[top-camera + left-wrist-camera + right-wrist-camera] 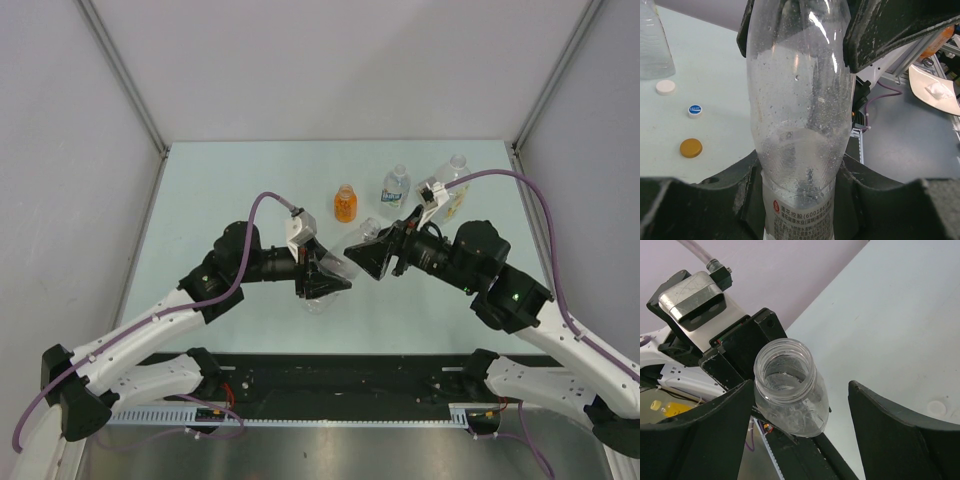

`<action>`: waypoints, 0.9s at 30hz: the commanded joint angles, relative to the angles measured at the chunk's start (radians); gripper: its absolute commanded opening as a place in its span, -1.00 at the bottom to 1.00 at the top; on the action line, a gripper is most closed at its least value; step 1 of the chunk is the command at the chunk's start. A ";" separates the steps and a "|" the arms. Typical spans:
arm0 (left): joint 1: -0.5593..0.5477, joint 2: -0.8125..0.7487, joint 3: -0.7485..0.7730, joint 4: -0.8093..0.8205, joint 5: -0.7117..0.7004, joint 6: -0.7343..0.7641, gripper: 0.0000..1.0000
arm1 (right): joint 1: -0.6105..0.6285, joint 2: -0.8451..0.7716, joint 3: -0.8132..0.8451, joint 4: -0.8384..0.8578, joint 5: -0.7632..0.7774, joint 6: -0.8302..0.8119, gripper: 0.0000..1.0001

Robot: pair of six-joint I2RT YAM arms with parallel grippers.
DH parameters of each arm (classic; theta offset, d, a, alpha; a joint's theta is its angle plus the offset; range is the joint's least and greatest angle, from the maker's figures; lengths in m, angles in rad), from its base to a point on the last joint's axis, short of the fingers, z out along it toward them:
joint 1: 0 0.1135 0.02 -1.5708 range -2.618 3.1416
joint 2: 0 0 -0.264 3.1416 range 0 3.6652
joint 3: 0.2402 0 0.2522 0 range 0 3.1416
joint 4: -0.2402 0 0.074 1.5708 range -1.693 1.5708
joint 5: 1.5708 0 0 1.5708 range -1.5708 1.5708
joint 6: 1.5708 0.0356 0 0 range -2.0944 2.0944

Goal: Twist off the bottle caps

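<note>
My left gripper (325, 280) is shut on the small red-labelled clear bottle (799, 115), gripping its body at the label and holding it tilted above the table. The bottle's mouth (785, 365) is open with no cap on it. My right gripper (366, 252) is open, its jaws standing either side of the bottle's neck without touching it (800, 387). A white cap (665, 87), a blue cap (695, 110) and an orange-brown cap (691, 148) lie loose on the table. A pale round cap (938, 407) also lies on the table.
At the back of the table stand the small orange bottle (345, 203), the blue-labelled clear bottle (396, 187) and the large clear jug-like bottle (455, 185). Walls enclose the table's left, back and right sides.
</note>
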 commanded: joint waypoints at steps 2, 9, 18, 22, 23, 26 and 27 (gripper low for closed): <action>-0.012 -0.010 0.036 0.022 0.037 0.013 -0.80 | 0.006 -0.005 0.009 0.039 0.006 -0.032 0.60; -0.021 -0.006 0.038 0.005 0.051 0.022 -0.74 | 0.006 0.012 0.008 0.086 -0.031 -0.036 0.48; -0.023 -0.021 0.046 -0.020 0.039 0.036 -0.39 | 0.017 0.022 0.008 0.090 -0.046 -0.044 -0.13; -0.023 -0.023 0.050 -0.026 0.033 0.039 -0.18 | 0.017 0.012 0.008 0.088 -0.042 -0.044 -0.36; -0.023 -0.021 0.052 -0.031 0.031 0.040 -0.04 | 0.017 0.012 0.009 0.085 -0.042 -0.045 -0.42; -0.023 -0.026 0.055 -0.043 0.013 0.047 0.23 | 0.017 0.003 0.009 0.083 -0.039 -0.047 -0.72; -0.023 -0.027 0.056 -0.044 0.002 0.047 0.29 | 0.017 -0.001 0.009 0.080 -0.039 -0.047 -0.77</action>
